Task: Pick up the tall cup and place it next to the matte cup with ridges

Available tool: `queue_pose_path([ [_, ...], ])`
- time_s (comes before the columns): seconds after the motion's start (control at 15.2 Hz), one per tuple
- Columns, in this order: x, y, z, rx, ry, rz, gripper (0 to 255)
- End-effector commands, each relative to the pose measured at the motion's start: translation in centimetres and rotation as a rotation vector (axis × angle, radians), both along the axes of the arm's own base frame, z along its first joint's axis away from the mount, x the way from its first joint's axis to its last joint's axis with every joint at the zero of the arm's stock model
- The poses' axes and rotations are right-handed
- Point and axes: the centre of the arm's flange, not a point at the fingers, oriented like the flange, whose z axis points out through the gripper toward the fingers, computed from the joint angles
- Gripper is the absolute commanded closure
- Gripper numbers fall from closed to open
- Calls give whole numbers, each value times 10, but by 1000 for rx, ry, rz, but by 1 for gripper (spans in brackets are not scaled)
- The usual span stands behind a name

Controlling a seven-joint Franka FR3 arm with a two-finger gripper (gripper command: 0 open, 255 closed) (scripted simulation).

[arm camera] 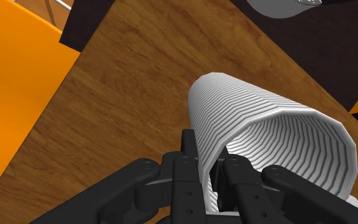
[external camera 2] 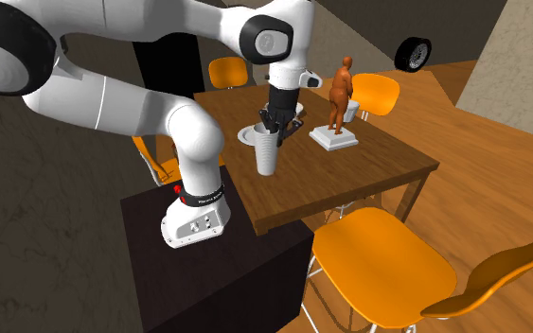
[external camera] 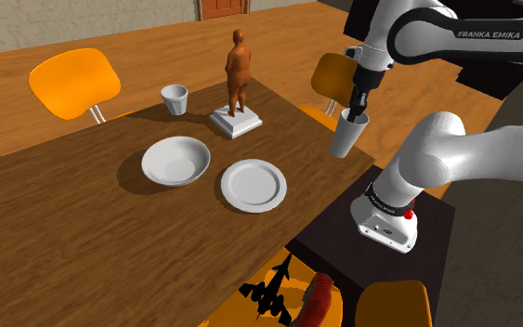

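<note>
You're looking at the tall cup (external camera: 349, 137), white and ridged, sitting upright directly under the gripper (external camera: 355, 113), at the table (external camera: 64, 232) edge nearest the stand (external camera: 380, 237). The gripper is clamping the cup's rim. The wrist view is giving you the detail: one finger (arm camera: 189, 147) is pressing outside the wall, the other is reaching inside the mouth, and the wall of the tall cup (arm camera: 266, 127) is pinched between them. From the shoulder view you're getting the fingers dipping at the cup's top, with the grip too small to read. The second exterior view is showing the gripper (external camera 2: 274, 128) pointing straight down onto the cup (external camera 2: 267, 156), just beside the stand. You can't tell whether the base is touching the wood.

The shoulder view is giving you the layout. A white plate (external camera: 253, 184) is lying near the gripper, with a white bowl (external camera: 176, 160) just past it. An orange figurine (external camera: 239, 70) on a white base is standing farther out. The matte cup with ridges (external camera: 174, 98), small and pale grey, is standing well apart from the gripper, beyond the figurine. An orange chair (external camera: 329, 79) is sitting near the gripper, at the table's side.
</note>
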Motion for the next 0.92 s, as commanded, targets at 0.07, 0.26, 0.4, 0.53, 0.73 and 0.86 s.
queue_pose_path([
  [0.07,-1,0,18,0,0,0,255],
  [0.26,-1,0,33,0,0,0,255],
  [0.4,-1,0,44,0,0,0,255],
  [0.53,-1,0,55,0,0,0,255],
  [0.73,-1,0,70,0,0,0,255],
  [0.86,-1,0,81,0,0,0,255],
])
